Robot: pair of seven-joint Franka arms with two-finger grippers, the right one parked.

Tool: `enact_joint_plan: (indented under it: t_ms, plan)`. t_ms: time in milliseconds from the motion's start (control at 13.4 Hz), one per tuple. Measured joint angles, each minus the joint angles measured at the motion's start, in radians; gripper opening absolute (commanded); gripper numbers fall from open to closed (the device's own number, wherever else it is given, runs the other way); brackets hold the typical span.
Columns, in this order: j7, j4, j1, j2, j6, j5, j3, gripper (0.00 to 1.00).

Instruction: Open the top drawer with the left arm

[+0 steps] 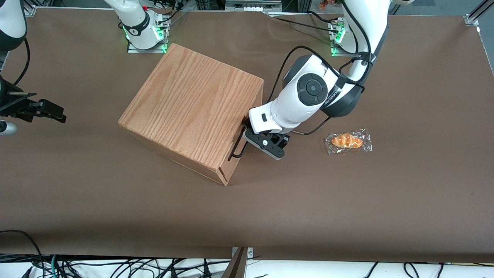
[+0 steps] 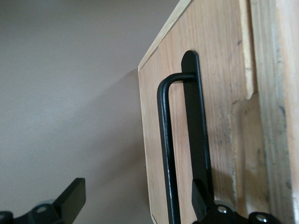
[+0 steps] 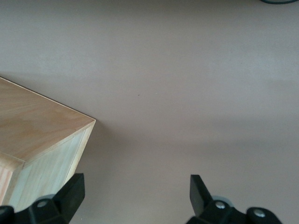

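The wooden cabinet [image 1: 193,112] stands on the brown worktop [image 1: 347,200], turned at an angle. The top drawer [image 1: 236,154] sits flush in the cabinet front, not drawn out. Its thin black wire handle [image 1: 237,148] stands proud of the front. The left arm [image 1: 308,96] reaches down in front of the drawer, its end effector [image 1: 252,137] at the handle. The fingers [image 2: 70,200] are spread: one lies between wire and drawer face, the other clear on the outer side. A wrapped pastry [image 1: 348,141] lies on the worktop toward the working arm's end.
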Motion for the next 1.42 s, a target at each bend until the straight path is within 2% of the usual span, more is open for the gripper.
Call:
enact_joint_plan:
  t_ms: [821, 1418]
  plan:
    - [0.001, 0.000, 0.005, 0.037, 0.057, 0.000, 0.005, 1.00]
    - [0.007, 0.001, 0.112, 0.037, 0.053, 0.000, 0.018, 1.00]
